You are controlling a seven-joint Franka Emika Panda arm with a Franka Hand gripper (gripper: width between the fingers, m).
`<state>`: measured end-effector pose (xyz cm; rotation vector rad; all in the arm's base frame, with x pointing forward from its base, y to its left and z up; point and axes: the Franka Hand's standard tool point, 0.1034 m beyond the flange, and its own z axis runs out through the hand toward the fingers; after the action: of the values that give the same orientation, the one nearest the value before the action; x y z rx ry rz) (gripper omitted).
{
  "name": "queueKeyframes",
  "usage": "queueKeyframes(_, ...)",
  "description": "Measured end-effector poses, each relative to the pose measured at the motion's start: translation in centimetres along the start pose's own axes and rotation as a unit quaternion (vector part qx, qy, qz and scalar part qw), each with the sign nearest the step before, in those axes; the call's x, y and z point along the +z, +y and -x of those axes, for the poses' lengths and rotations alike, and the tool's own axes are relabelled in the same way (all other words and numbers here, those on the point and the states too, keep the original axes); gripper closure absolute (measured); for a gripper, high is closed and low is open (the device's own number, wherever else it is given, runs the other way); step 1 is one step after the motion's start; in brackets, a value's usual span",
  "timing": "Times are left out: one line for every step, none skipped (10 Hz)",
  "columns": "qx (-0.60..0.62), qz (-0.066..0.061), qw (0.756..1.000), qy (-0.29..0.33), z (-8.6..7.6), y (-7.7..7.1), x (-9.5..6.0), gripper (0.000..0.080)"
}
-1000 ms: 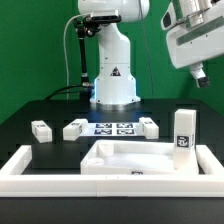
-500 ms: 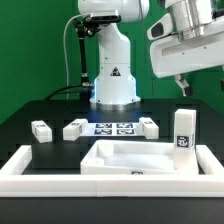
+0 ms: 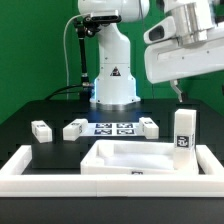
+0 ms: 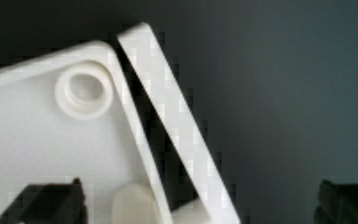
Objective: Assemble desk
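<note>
Tabletop (image 3: 135, 156) lies low at mid-table inside the long white wall (image 3: 60, 185), with its long axis running across the ext. view. The gripper (image 3: 180, 92) hangs high over the tabletop's end on the ext. view's right, jaws spread wide w/ nothing in them. In the wrist view that end's corner rim (image 4: 167, 120) sits btwn the dark fingertips (image 4: 43, 200), slanting across the jaw line (not square to it). One leg (image 3: 183, 130) stands upright in the tabletop's corner at that end, and the other legs (image 3: 73, 128) lie further back. The next move prob. goes left and down toward the leg lying behind the tabletop, as the hand levels.
</note>
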<state>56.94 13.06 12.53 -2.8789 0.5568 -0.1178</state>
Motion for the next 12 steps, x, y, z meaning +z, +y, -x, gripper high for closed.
queueKeyframes(-0.054,0.009,0.998,-0.003,0.9,1.1,0.8,0.015)
queueKeyframes(-0.123,0.03,0.992,0.011,2.4,2.5,1.6,0.015)
queueKeyframes(-0.135,0.035,0.99,0.006,2.8,2.7,1.8,0.015)
queueKeyframes(-0.133,0.035,0.99,0.008,2.6,2.7,1.8,0.015)
queueKeyframes(-0.133,0.036,0.99,0.005,2.7,2.8,1.8,0.015)
queueKeyframes(-0.132,0.036,0.991,-0.002,2.8,2.9,1.9,0.015)
queueKeyframes(-0.136,0.038,0.99,-0.001,2.9,3.3,2.1,0.015)
queueKeyframes(-0.158,0.049,0.986,-0.017,4.4,5.1,3.0,0.015)
queueKeyframes(-0.175,0.075,0.978,-0.081,6.3,7.2,3.4,0.015)
queueKeyframes(-0.187,0.088,0.972,-0.116,6.7,8.5,3.0,0.015)
queueKeyframes(-0.188,0.092,0.969,-0.131,7.0,9.4,3.0,0.015)
queueKeyframes(-0.175,0.101,0.96,-0.194,8.2,9.7,2.9,0.015)
